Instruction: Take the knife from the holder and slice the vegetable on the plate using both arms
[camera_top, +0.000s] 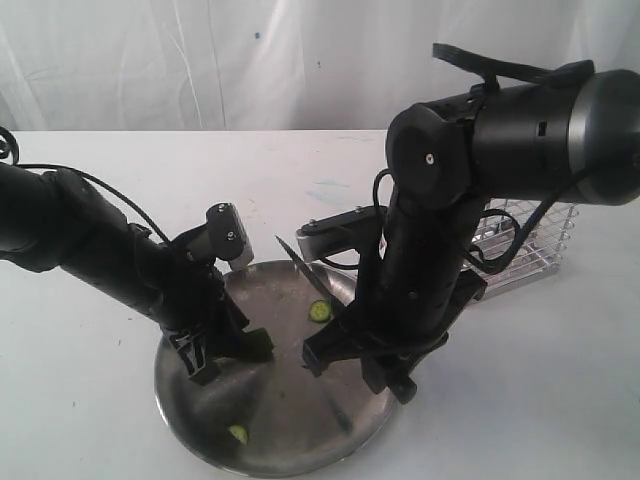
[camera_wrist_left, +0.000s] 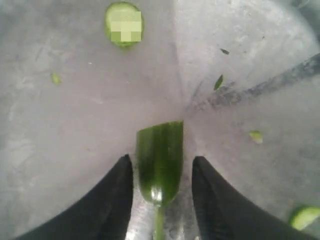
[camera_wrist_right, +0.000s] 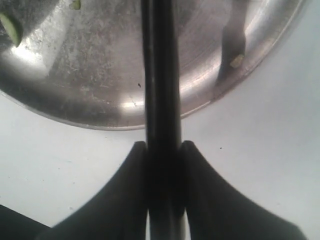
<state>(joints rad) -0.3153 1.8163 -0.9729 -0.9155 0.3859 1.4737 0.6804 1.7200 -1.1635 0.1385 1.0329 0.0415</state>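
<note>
Left gripper (camera_wrist_left: 161, 158) has its jaws apart w/ the vegetable (camera_wrist_left: 160, 150) lying btwn them on the plate (camera_wrist_left: 75, 125). A gap shows on each side, so nothing is pinched (stem end toward the wrist, cut face pointing out). That placement reads as bracing: fingers flank the stub so it can't roll when the blade comes down, tho a firm hold would prob. need the jaws drawn in. Right gripper (camera_wrist_right: 161, 147) is clamped tight on the handle of the knife (camera_wrist_right: 160, 75), gripped across its width so the blade runs in line w/ the wrist. In the exterior view the blade tilts up, tip toward the far left over the plate's far rim, not touching the vegetable. Around: cut slices (camera_top: 319, 311) lie loose on the plate, one by the blade, one at the near rim, plus small green scraps. The holder (camera_top: 535, 240) stands far right on the white table (camera_top: 560, 400), well apart from the plate. Main obstruction, I'd judge: both arms crowd the plate's middle, & the left fingers sit just beside any cut line.
</note>
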